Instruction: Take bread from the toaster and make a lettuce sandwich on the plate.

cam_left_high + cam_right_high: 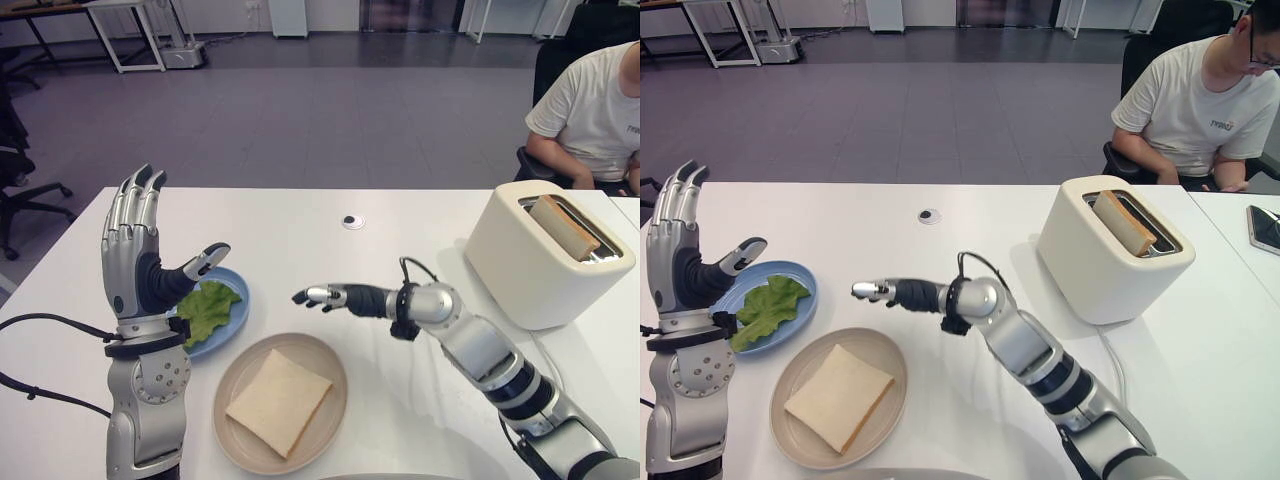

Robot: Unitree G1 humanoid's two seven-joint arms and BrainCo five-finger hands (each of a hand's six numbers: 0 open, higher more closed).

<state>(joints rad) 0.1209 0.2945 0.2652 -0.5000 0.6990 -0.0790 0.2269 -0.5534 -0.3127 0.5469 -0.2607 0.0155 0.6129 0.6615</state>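
One bread slice lies flat on the tan plate. A second slice sticks up out of the toaster. It looks light and crumbly, so it should be pinched gently by its top edge. The lettuce on the blue plate looks soft and floppy. The left hand stands beside it, spread wide and empty. The right hand hangs over the tabletop, fingers straight, holding nothing.

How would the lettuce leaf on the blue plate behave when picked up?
Probably floppy: the lettuce leaf looks thin and ruffled, lying flat on the blue plate. Likely light and tearable, given its thin crinkled edges.
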